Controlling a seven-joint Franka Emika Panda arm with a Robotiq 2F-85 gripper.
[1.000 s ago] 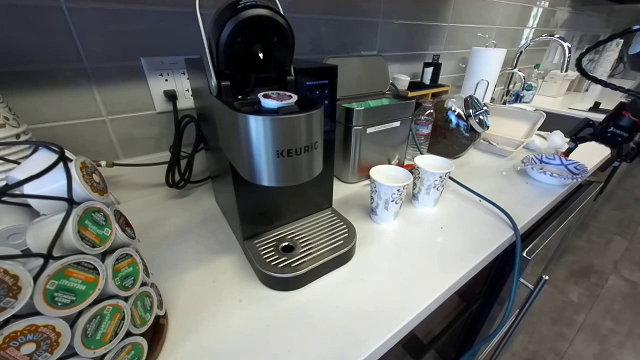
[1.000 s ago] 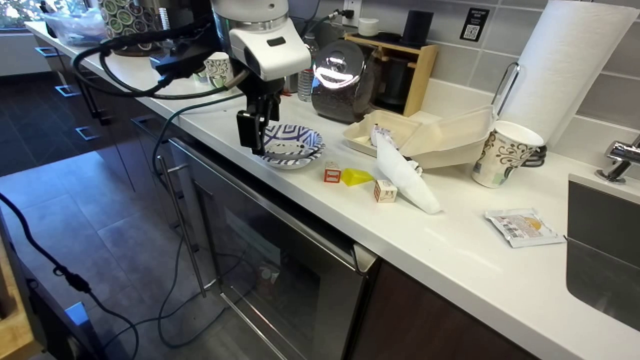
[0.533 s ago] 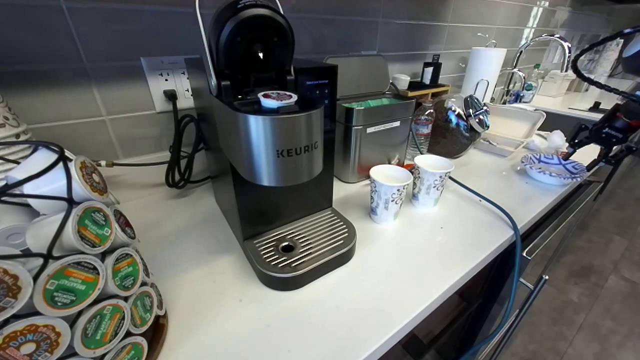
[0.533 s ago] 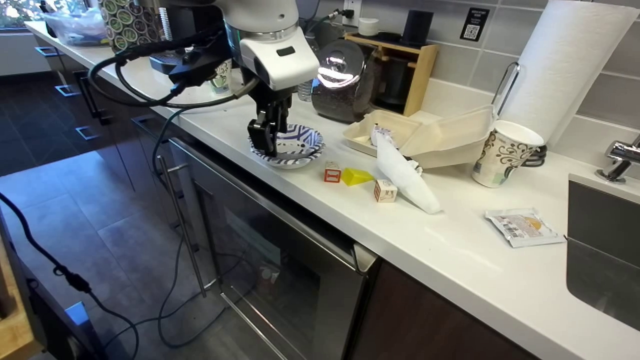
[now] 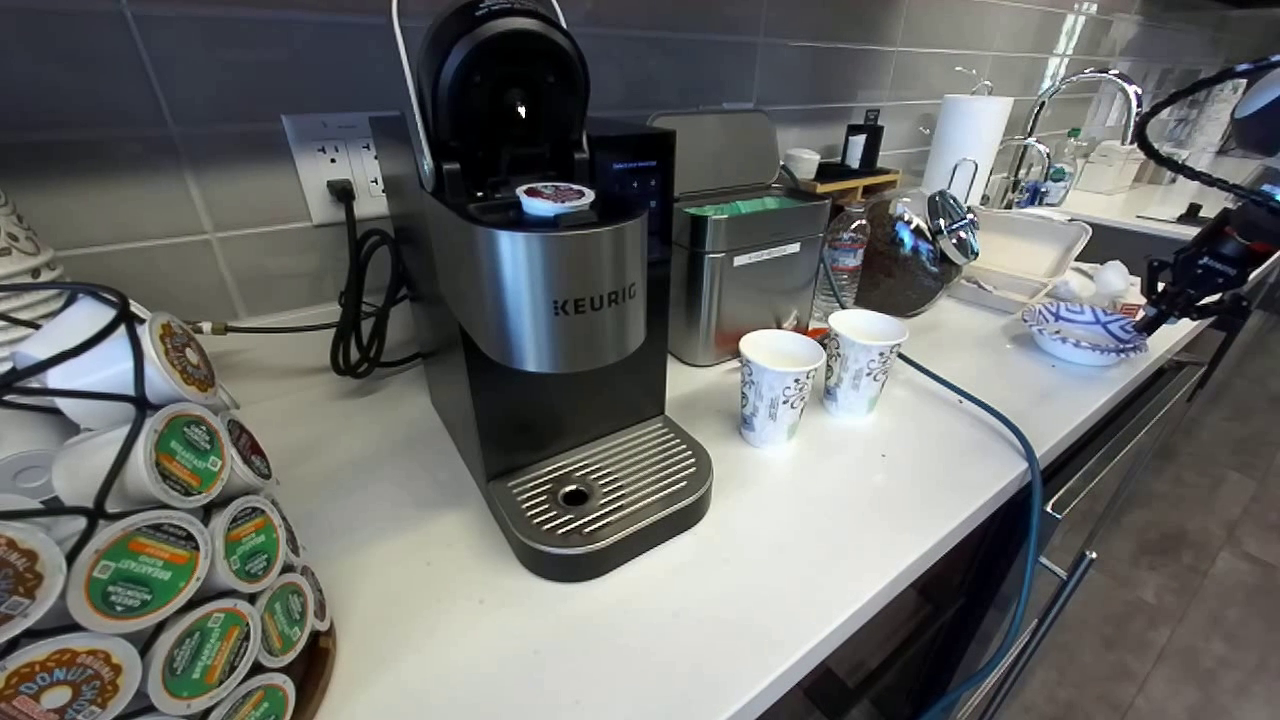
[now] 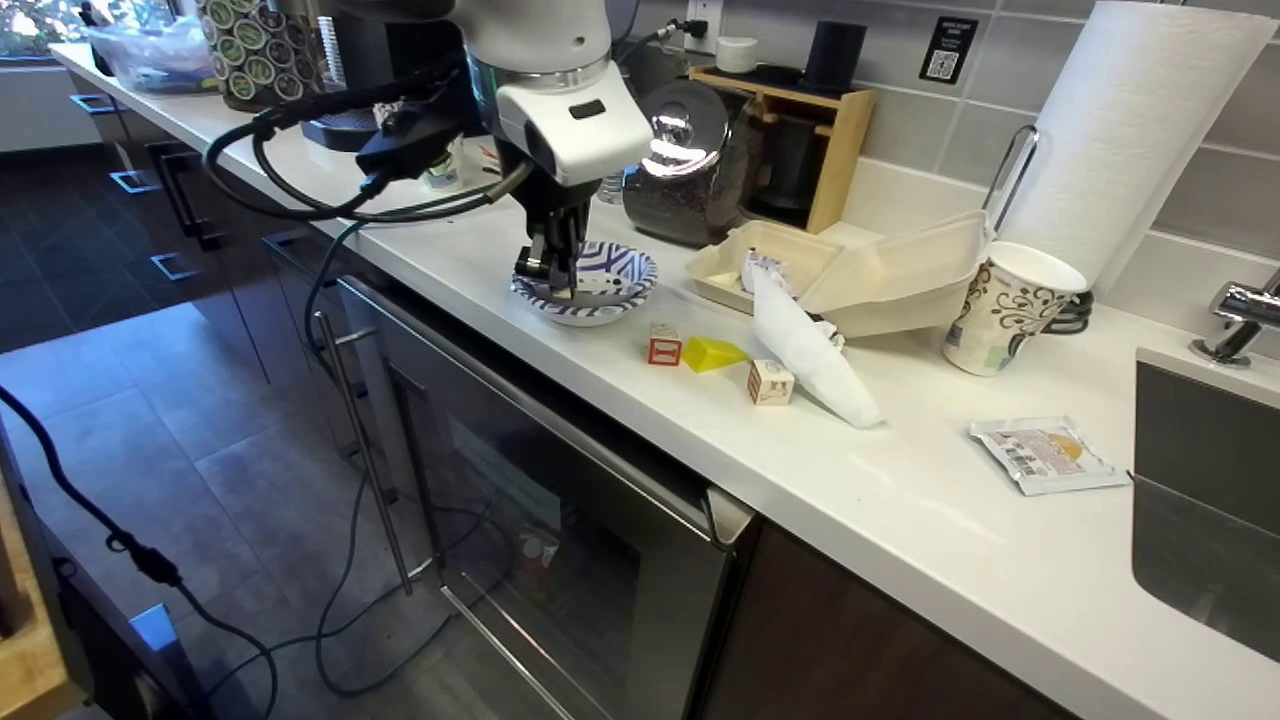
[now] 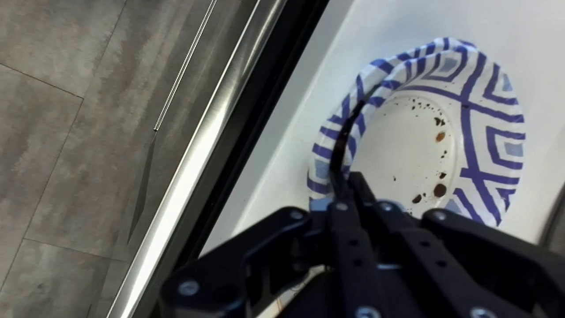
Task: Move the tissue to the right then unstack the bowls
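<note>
My gripper is clenched, apparently on the rim of the inner bowl, at the side toward the edge of the counter; a dark gap parts this rim from the outer bowl, which surrounds it. The tissue, as I judge the white wad, lies beside the takeout box, well apart from both bowls. To unstack well, I need a gentle pinch, since the rim looks bendable, and a level lift, lest the outer bowl cling or the dark specks scatter. Hard to make out: the exact contact, behind my gripper, and whether more bowls nest beneath. In an exterior view the top edge cuts off my arm.
</note>
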